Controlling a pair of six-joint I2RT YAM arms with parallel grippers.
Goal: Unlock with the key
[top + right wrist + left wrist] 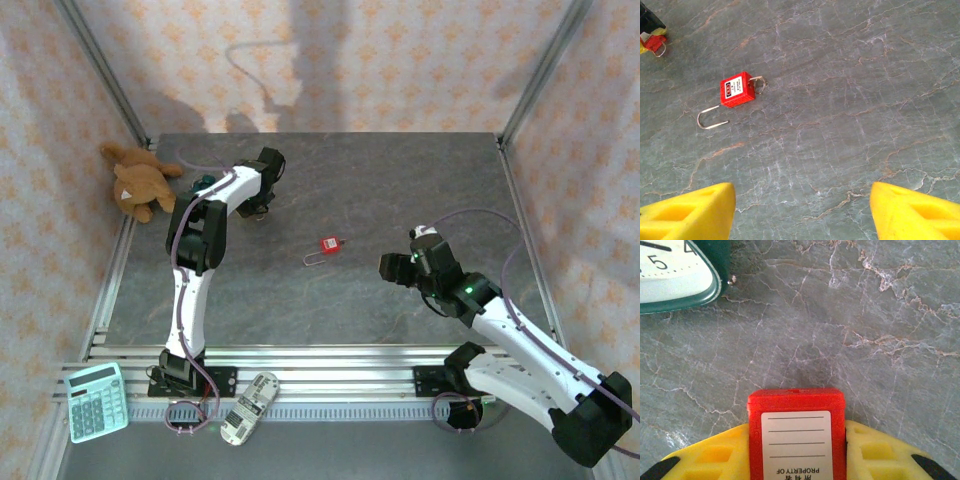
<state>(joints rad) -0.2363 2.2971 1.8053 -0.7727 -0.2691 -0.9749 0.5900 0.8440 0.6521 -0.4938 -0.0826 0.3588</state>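
Note:
A red padlock [328, 244] lies flat mid-table with its long steel shackle [707, 120] pointing left. A metal ring [759, 82] hangs at its other end; the key's blade is hidden. My right gripper [802, 200] hovers open to the right of it [392, 268], nothing between its yellow fingers [695, 212]. My left gripper [257, 210] is at the back left. Its yellow pads [875, 450] press both sides of a second red lock body [796, 435] with a white "PROPERTY OF" label, standing on the table. That body shows small in the right wrist view [654, 44].
A green-rimmed clock [675, 275] sits just beyond the left gripper. A brown teddy bear [140, 180] lies at the back left corner. A calculator [96, 400] and a remote [248, 407] rest on the near rail. Metal frame posts bound the table [400, 180].

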